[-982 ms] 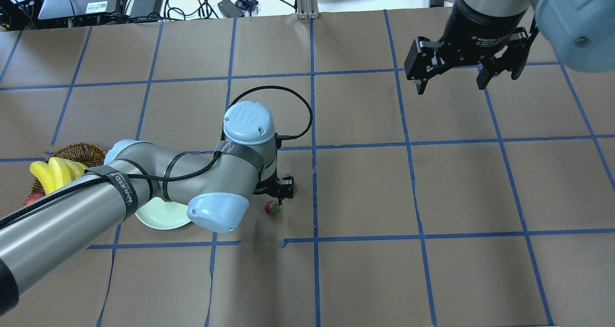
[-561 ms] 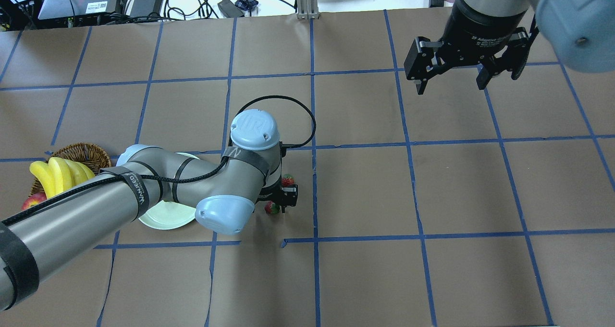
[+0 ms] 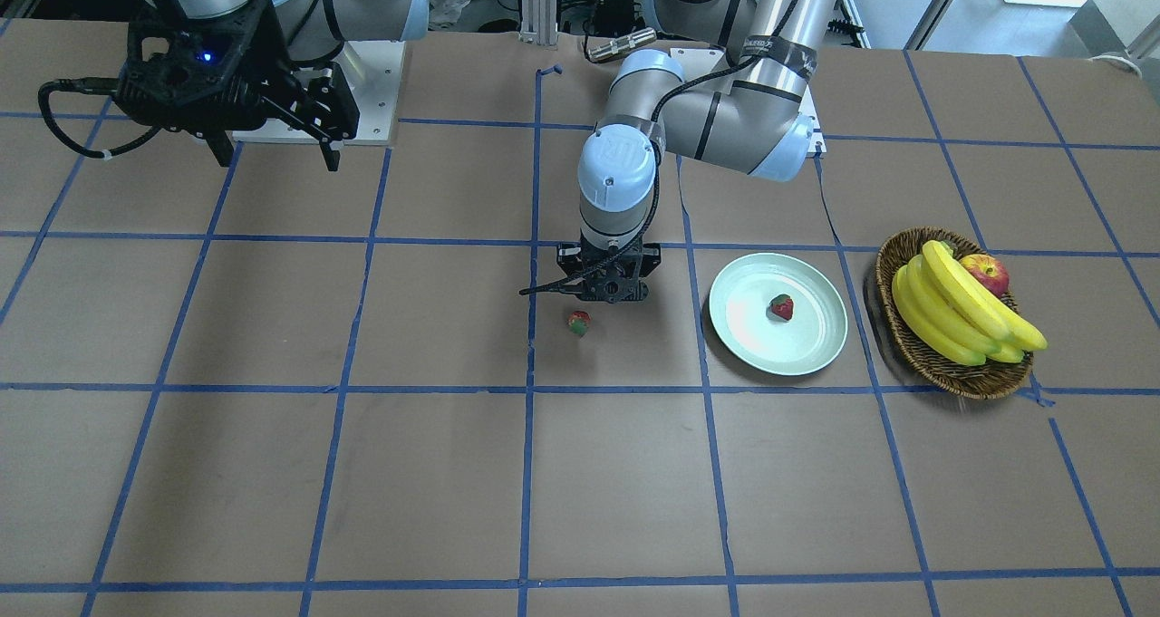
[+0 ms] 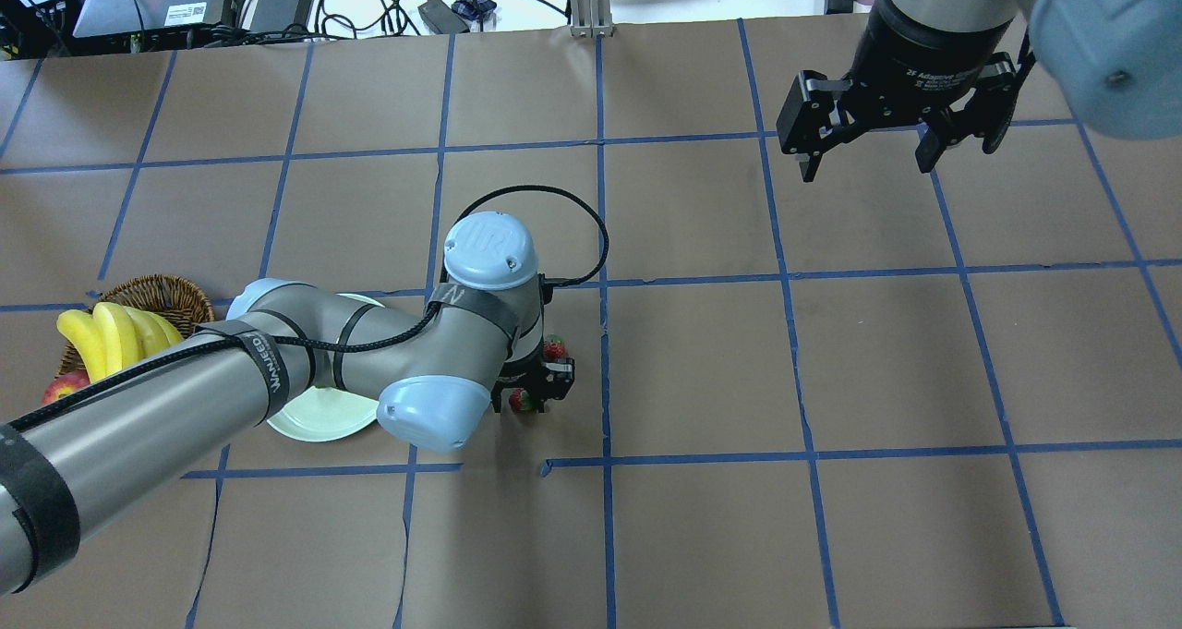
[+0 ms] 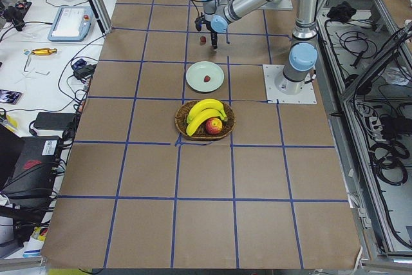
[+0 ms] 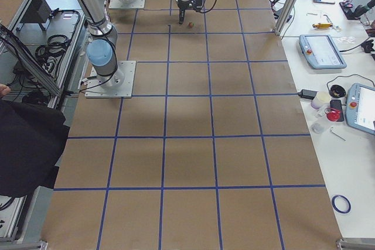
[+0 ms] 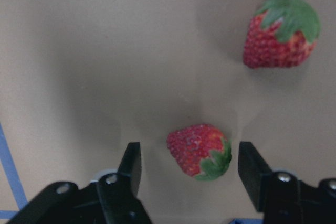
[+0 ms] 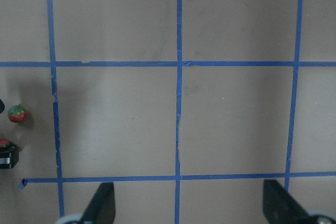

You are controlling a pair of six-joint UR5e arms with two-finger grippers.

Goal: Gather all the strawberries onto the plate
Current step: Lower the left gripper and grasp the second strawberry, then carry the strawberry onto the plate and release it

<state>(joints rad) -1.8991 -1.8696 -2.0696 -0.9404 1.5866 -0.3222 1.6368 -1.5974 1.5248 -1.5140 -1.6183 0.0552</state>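
My left gripper point(image 7: 191, 163) is open and low over the table, its fingers point(image 7: 131, 163) on either side of one strawberry point(image 7: 199, 150) without closing on it. A second strawberry point(image 7: 281, 32) lies just beyond on the brown paper; the overhead view shows both berries point(image 4: 553, 347) point(image 4: 523, 400) by the gripper point(image 4: 534, 384). A third strawberry point(image 3: 781, 306) rests in the pale green plate point(image 3: 816, 345), beside the left gripper point(image 3: 609, 289). My left forearm partly covers the plate point(image 4: 319, 417) from above. My right gripper point(image 4: 865, 163) hangs open and empty, high over the far right.
A wicker basket point(image 3: 952, 368) with bananas point(image 3: 952, 313) and an apple point(image 3: 986, 271) stands just past the plate. Blue tape lines grid the brown table cover. Cables and equipment lie beyond the table's far edge point(image 4: 277, 1).
My left arm has shifted slightly right and the gripper has come down over the nearer strawberry, which now sits between its fingers. More of the plate shows. The right arm has not moved.
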